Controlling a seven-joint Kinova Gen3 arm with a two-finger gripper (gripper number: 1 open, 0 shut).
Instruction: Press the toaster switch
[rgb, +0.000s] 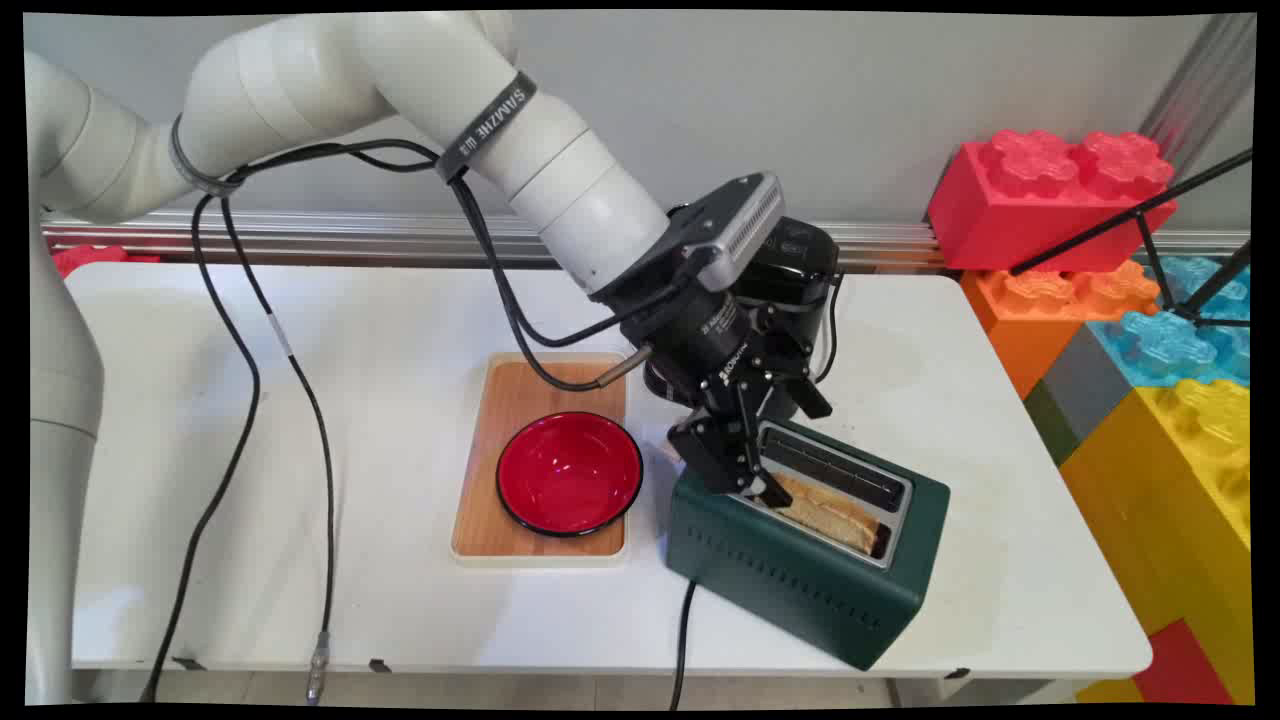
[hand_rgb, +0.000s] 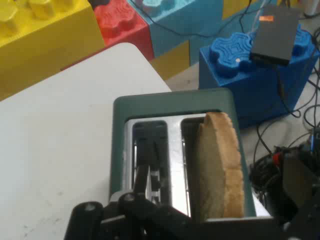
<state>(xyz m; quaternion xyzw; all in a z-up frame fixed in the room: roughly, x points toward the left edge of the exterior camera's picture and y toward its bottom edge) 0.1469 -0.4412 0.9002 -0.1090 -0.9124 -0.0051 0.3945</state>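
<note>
The gripper (rgb: 768, 487) reaches down onto the top of the dark green toaster (rgb: 800, 570), its fingers open at the near end of a slice of toast (rgb: 830, 515) standing in one slot (the slot beside it holds nothing). Off to the gripper's side, a red bowl (rgb: 569, 472) rests on a wooden tray (rgb: 520, 400), both on the white table (rgb: 250, 560).
</note>
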